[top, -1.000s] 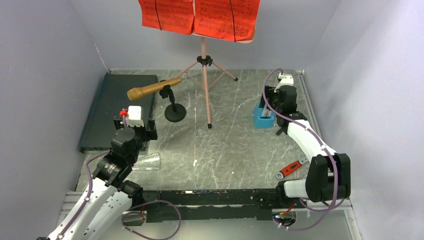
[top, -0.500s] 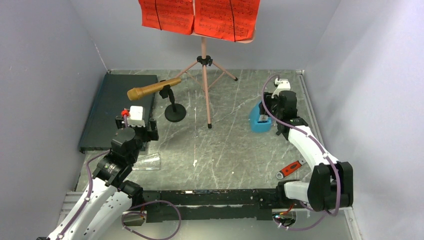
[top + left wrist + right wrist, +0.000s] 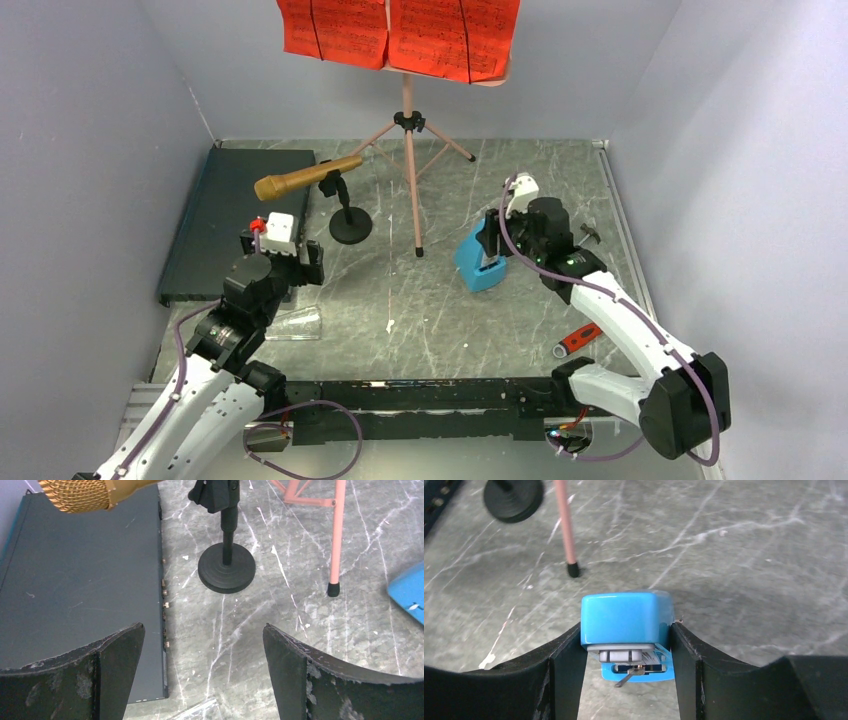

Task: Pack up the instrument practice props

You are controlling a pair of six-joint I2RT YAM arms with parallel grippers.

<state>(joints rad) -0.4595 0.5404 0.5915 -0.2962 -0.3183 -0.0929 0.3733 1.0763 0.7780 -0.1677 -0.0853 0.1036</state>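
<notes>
The right gripper is clamped on the blue wedge-shaped metronome, one dark finger pressed to each side. In the top view the metronome sits right of the middle of the grey marble table. It is tilted rather than upright, its long axis slanting toward the near left. Whether it touches the table cannot be told.

The left gripper is spread wide and holds nothing. It hovers by the near right corner of the flat dark rectangular case.

Ahead of it stands the gold microphone on a black round-base stand. Its long axis runs left to right, and the mesh head points left over the case edge.

The pink tripod music stand is upright at the far side, with red sheet-music pages spread across its desk. A red-handled wrench lies near the right arm's base.
</notes>
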